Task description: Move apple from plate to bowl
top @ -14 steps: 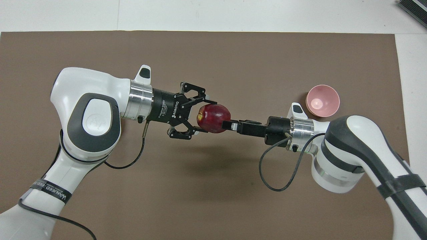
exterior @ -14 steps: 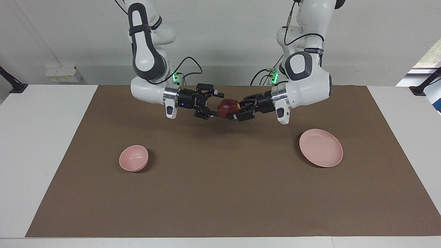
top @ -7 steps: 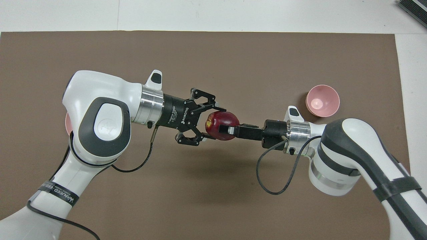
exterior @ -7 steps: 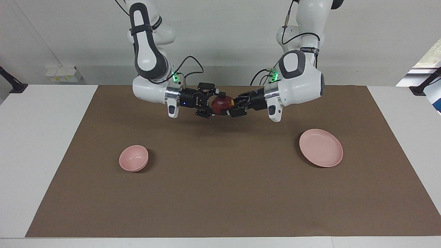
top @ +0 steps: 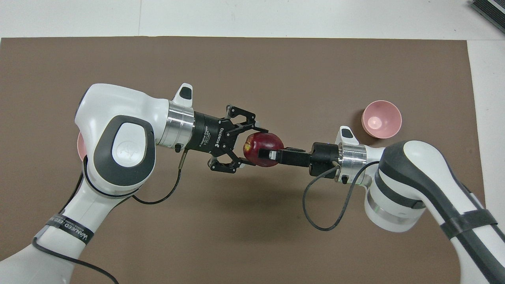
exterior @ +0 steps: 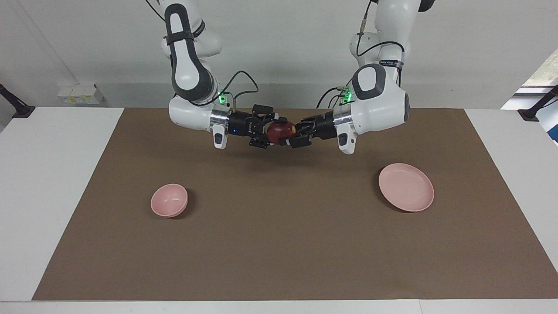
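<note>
The dark red apple [exterior: 281, 130] hangs in the air over the middle of the brown mat, also in the overhead view [top: 258, 144]. My left gripper [exterior: 296, 131] [top: 248, 149] is shut on it from the left arm's side. My right gripper [exterior: 273, 131] [top: 272, 153] is shut on it too, with one finger above the apple and one below it. The pale pink plate [exterior: 406, 187] lies bare toward the left arm's end; only a sliver [top: 80, 144] shows past the left arm from overhead. The pink bowl [exterior: 169, 200] [top: 381, 119] stands toward the right arm's end.
A brown mat [exterior: 279, 244] covers most of the white table [exterior: 52, 196]. Both arms reach inward and meet above the mat's middle, nearer to the robots than the plate and bowl. A dark object [top: 489, 10] lies at the table's corner.
Both grippers moved toward each other and closer to the robots. The right gripper's fingers now enclose the apple, which they only faced a second ago. Almost no motion in the last half second.
</note>
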Controlling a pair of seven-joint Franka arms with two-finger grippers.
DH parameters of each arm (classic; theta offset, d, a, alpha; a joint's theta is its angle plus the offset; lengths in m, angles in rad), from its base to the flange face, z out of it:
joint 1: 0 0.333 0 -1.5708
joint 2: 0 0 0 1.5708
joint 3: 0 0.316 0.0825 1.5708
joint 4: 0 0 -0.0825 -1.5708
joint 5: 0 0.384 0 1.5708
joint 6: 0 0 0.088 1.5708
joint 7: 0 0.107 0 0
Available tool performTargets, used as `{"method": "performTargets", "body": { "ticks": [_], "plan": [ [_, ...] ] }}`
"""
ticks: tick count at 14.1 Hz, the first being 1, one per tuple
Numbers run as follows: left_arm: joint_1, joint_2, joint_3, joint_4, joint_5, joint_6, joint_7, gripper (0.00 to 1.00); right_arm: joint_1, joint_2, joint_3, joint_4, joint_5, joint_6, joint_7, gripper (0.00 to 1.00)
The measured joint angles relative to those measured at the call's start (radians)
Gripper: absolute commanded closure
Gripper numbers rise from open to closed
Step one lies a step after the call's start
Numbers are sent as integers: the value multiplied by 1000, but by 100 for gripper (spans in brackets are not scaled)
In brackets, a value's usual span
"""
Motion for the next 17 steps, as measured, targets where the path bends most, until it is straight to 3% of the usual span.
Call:
{"method": "performTargets", "body": {
  "ticks": [6,10,11,12,13,17],
  "plan": [
    [0,0,1,-1,0,-9,-11,100,-3,-1,0,0,-14,-6,6,57],
    [-4,5,-10,-2,2,-11,-14,100,-27,-10,0,6,-123,-21,12,59],
    [-4,6,-11,-2,2,-11,-16,91,-31,-10,0,6,-130,-27,12,59],
    [-4,7,-12,-2,2,-11,-16,6,-32,-10,0,6,-134,-28,12,59],
    [-5,7,-12,-2,7,-11,-16,0,-32,-10,0,6,-138,-28,12,58],
    [-4,1,-1,0,67,-36,-19,0,-64,-7,-9,2,-219,-9,11,59]
  ]
}}
